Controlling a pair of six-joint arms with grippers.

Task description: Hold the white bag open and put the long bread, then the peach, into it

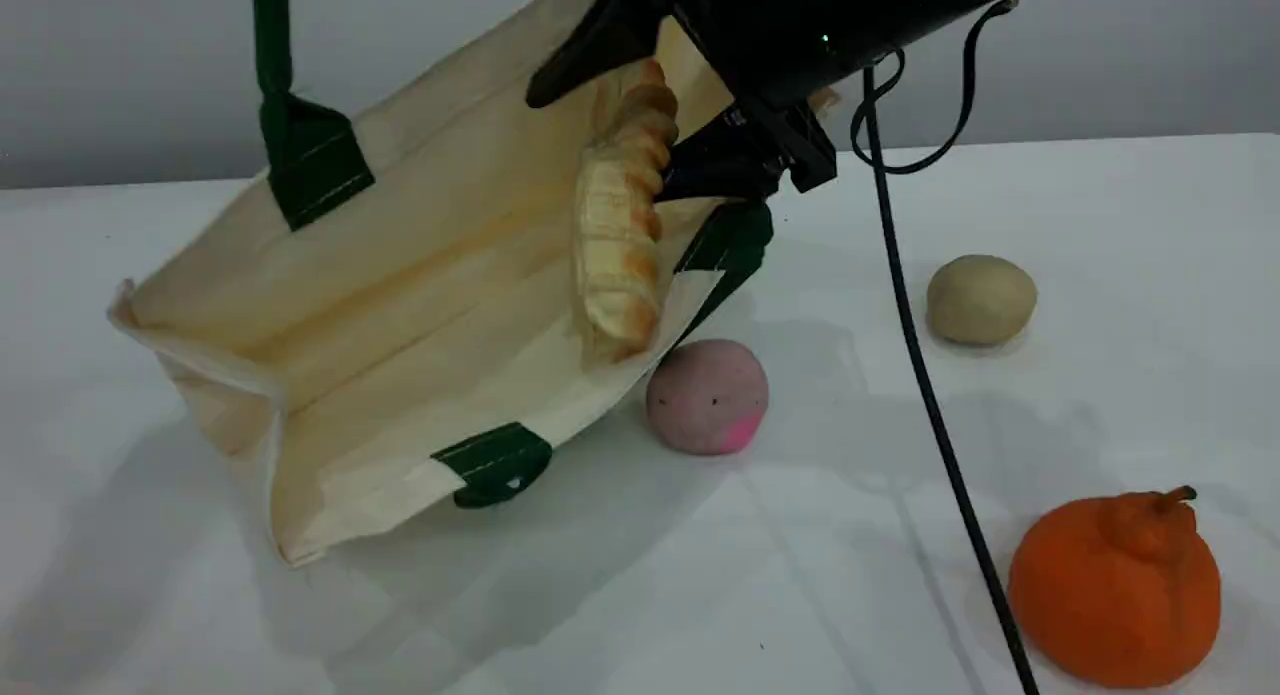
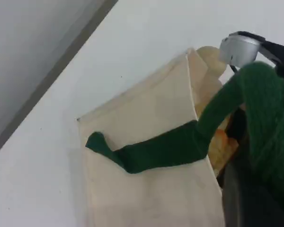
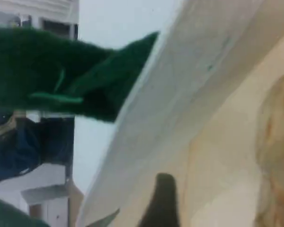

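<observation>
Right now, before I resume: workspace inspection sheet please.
Surface: white table, no spills seen.
Job's things: white bag tipped on its side, hung by its green strap; long bread in its mouth; peach on the table just outside the rim.
Clutter: beige lump, orange fruit, both right of the bag.
Grippers: left gripper shut on the strap; right gripper at the bag mouth, fingers flanking the bread's top, grip unclear.
Cables: black cable trails from the right arm, between peach and lump.
Surroundings: grey wall behind.
</observation>
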